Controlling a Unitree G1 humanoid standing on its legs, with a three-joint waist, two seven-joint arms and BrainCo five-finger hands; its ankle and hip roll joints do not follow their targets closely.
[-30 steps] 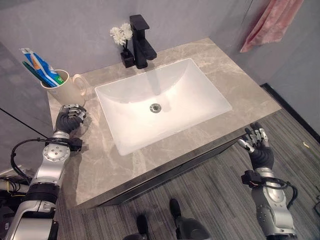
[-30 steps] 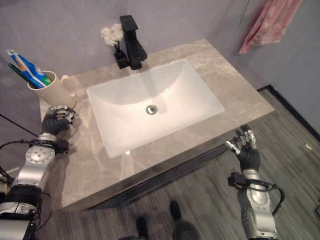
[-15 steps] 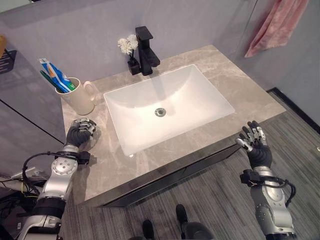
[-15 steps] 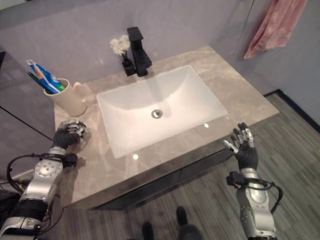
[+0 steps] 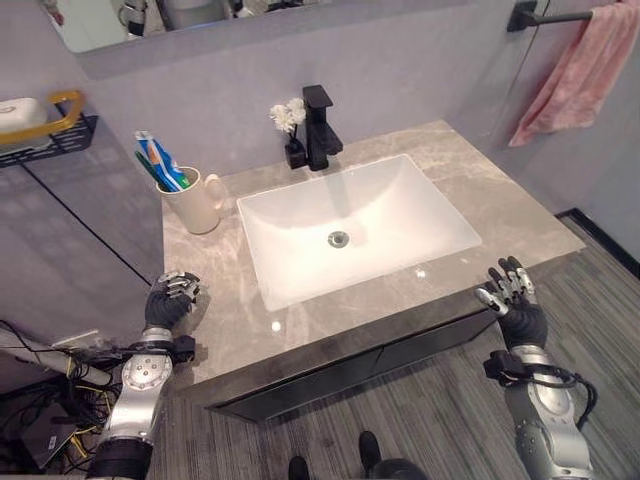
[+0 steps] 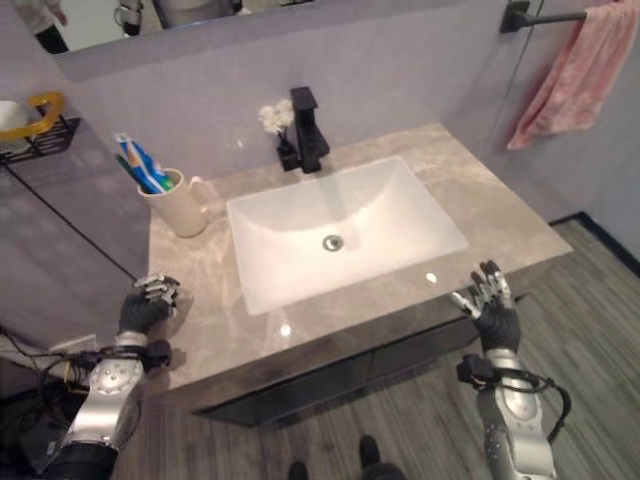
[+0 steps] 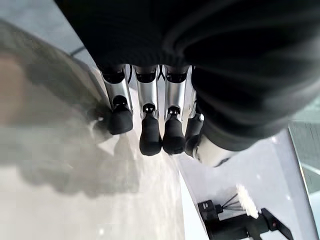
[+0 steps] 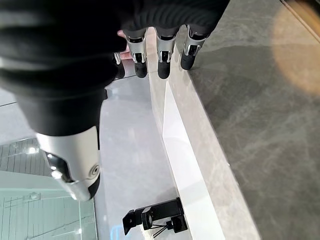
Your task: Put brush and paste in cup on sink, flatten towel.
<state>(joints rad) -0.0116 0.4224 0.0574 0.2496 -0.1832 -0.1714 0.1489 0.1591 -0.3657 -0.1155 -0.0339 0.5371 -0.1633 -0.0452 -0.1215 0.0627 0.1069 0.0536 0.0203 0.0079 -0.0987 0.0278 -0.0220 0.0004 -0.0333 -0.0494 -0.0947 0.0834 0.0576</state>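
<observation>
Grey-walled bathroom, marble-look worktop [image 5: 480,200] with a white rectangular sink [image 5: 355,225] sunk into the middle and a black tap [image 5: 320,128] at its back edge. Little black vase of white flowers [image 5: 291,120] sits just beside the tap.

The cream cup [image 5: 195,203] stands at the back left corner of the worktop, and the brush [image 5: 150,172] and the paste [image 5: 162,163] are both standing in it, leaning toward the wall. The pink towel [image 5: 580,75] hangs bunched on a black rail [image 5: 545,15] up on the wall past the right end of the worktop, well apart from both hands.

Left hand [image 5: 170,300] is over the front left edge of the worktop, fingers curled in with nothing in them. Right hand [image 5: 512,300] is just off the front right corner, fingers spread and straight, holding nothing. There's a black wire shelf [image 5: 45,135] on the left wall with a yellow rail and a white case on it.
</observation>
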